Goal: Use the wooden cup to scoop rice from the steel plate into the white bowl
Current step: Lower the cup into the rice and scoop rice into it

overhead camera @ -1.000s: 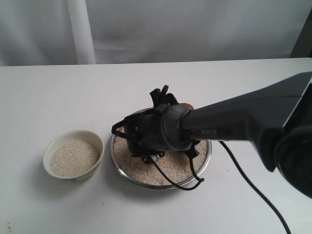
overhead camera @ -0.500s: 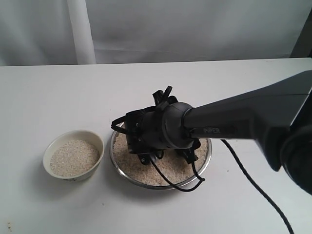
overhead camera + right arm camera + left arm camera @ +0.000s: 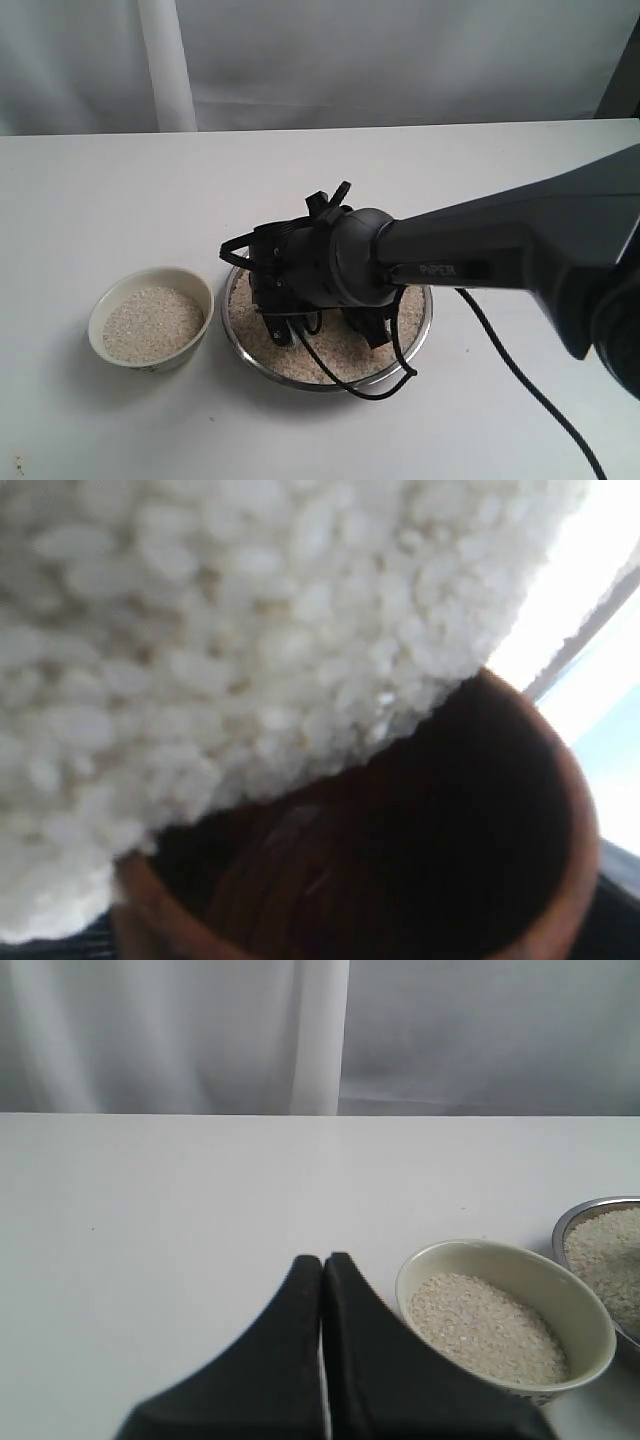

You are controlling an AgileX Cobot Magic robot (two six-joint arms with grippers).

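The wooden cup [image 3: 450,830] lies low over the steel plate [image 3: 270,375], tipped on its side with its mouth pushed into the heap of rice [image 3: 300,355]. In the right wrist view, grains bank up against the rim and the dark inside has none in it yet. The right gripper [image 3: 322,330] is down inside the plate. Its fingers are mostly hidden under the wrist, so the hold itself is hard to see, but it appears to be clamped wide across the body of the cup, since the cup sits squarely in front of that wrist's camera. The left gripper [image 3: 323,1260] has its fingers pressed together on nothing. It hangs still in the air off the plate, on the far side of the white bowl [image 3: 150,270], which stands just beside the plate and already holds a good layer of rice.

The cup should handle as a stiff, light thing, but smooth and round, so it may twist or slide in a pinch. The safest hold is across the widest part of the barrel, away from the rim, which leaves the mouth free. The rice is loose and runs like sand, so a load would spill if the cup were tilted or jolted before it reached the bowl. The plate is shallow and shiny and may skid if pushed hard.
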